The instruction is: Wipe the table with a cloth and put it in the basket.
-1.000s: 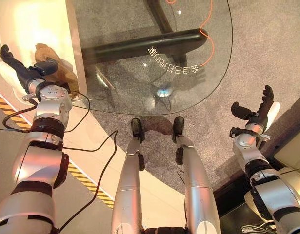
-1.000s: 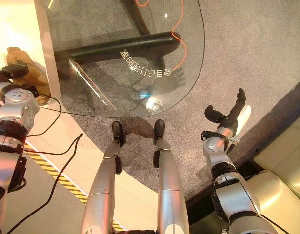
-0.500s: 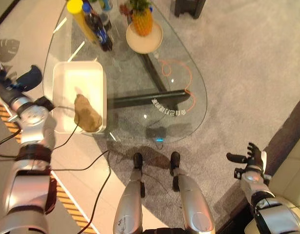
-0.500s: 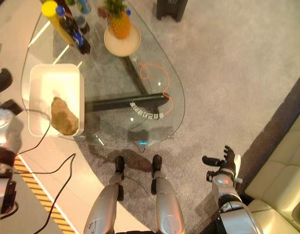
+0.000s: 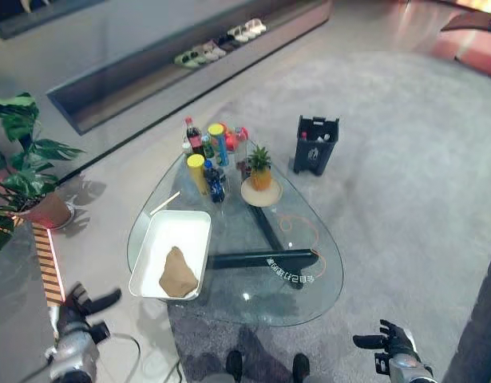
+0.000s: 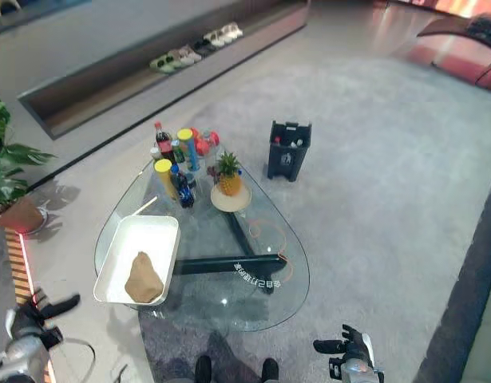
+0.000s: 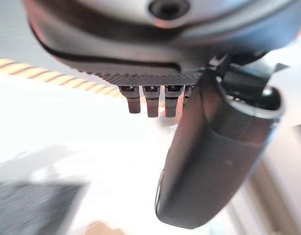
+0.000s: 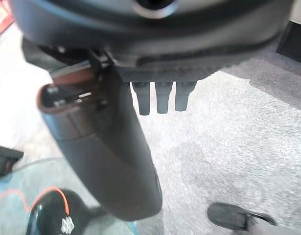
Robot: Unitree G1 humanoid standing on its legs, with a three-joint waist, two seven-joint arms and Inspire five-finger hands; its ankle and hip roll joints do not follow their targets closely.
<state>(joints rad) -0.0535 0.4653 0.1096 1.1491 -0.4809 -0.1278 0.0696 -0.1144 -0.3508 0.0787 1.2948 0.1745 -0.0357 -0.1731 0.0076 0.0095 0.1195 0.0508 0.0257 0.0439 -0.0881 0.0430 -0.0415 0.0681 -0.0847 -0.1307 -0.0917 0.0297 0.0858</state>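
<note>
A crumpled brown cloth (image 5: 179, 273) lies inside the white basket (image 5: 172, 233), which stands on the near left part of the glass table (image 5: 253, 297). My left hand (image 5: 84, 306) hangs low beside the table's left side, well apart from the basket, with its fingers relaxed and holding nothing. In its own wrist view the thumb (image 7: 214, 161) sticks out free. My right hand (image 5: 390, 344) hangs over the grey carpet to the right of the table, also open and holding nothing, thumb (image 8: 111, 147) free in its wrist view.
Several bottles (image 5: 205, 152) and a pineapple on a plate (image 5: 261, 179) stand at the table's far end. A black bin (image 5: 315, 144) sits on the carpet beyond. A potted plant (image 5: 21, 159) is at the left, and shoes (image 5: 221, 44) line a far ledge.
The whole picture has shifted: the camera has lifted and now takes in the entire table and room. The cloth stays in the basket. Both hands sit lower in the picture.
</note>
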